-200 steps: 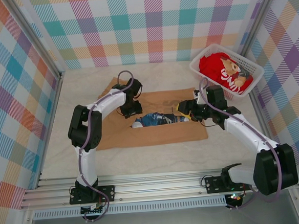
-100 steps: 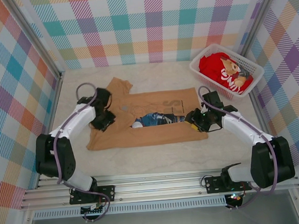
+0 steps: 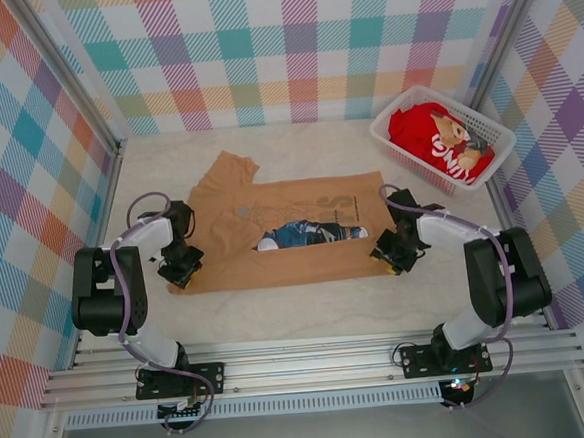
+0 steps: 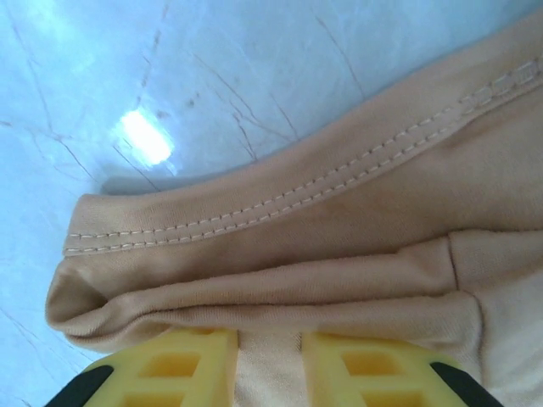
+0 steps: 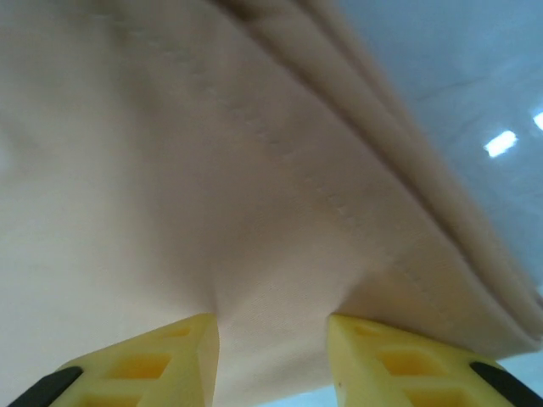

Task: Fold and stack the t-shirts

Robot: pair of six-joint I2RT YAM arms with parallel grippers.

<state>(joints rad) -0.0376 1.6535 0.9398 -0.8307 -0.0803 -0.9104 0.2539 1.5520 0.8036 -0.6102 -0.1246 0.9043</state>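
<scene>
Lying spread flat mid-surface, the tan t-shirt shows its blue print at centre. Left pincer narrow, clamped on the stitched hem corner at the shirt's 8 o'clock; right pincer a little wider, holding nothing, over cloth that lies smooth between its yellow fingers at the 4 o'clock corner. Red t-shirt sits bundled in the white basket at the surface's 2 o'clock, well apart from both pincers.
</scene>
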